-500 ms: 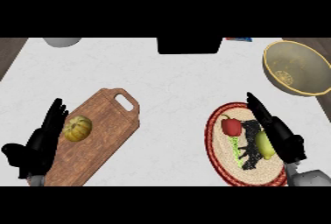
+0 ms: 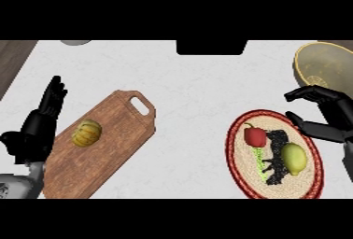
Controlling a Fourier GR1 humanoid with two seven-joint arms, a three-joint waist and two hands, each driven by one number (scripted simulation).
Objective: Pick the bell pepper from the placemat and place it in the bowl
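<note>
Now the right hand (image 2: 324, 116) is hovering with fingers curled and apart, gripping nothing. Down and to its left the bell pepper (image 2: 254, 136) is sitting on the placemat (image 2: 238, 163), stem pointing away from the robot. Beyond this hand the bowl (image 2: 310, 58) is waiting. At far left, the left hand (image 2: 43, 122) is resting open.

The counter (image 2: 179, 93) is white with faint grey marks, and it holds everything. A brown wooden cutting board (image 2: 103, 144) with a handle hole lies just to the right of the left hand (image 2: 38, 128), and a round woven placemat (image 2: 238, 161) with a red rim lies just to the left of the right hand (image 2: 328, 116). A yellowish bowl (image 2: 303, 63) sits on the counter just above the right hand, near the far right corner.
</note>
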